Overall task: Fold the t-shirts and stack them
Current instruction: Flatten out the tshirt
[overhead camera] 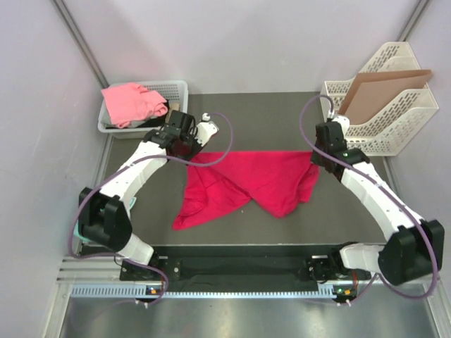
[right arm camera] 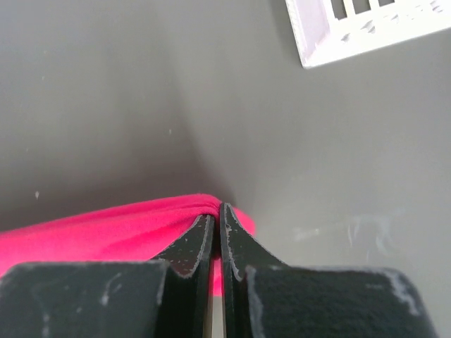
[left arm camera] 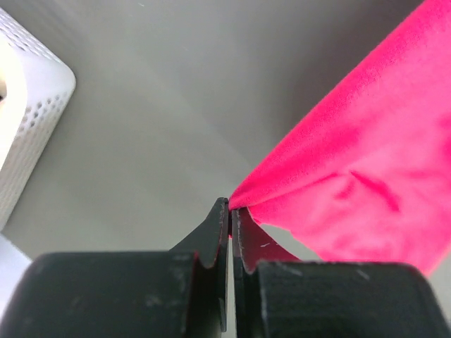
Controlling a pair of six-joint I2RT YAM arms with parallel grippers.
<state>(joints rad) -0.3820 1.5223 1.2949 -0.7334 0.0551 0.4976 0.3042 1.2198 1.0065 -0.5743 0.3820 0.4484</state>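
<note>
i see the left gripper (left arm camera: 230, 205) pinching one top corner of the red shirt (overhead camera: 261, 179) and the right gripper (right arm camera: 220, 208) pinching the other. the shirt lies rumpled mid-table (overhead camera: 352, 211), its top edge stretched between them. the pink shirt (overhead camera: 130, 101) sits in the far-left basket (overhead camera: 177, 88).

Crimson t-shirt (overhead camera: 261, 179), salmon-pink t-shirt (overhead camera: 130, 102), grey table (overhead camera: 268, 116)

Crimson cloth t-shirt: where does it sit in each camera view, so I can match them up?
Top external: crimson cloth t-shirt spread across the centre.
Left wrist: right side, corner pinched in the left hand.
Right wrist: lower left, edge pinched in the right hand.
Shared landmark: dark grey tabletop.
</note>
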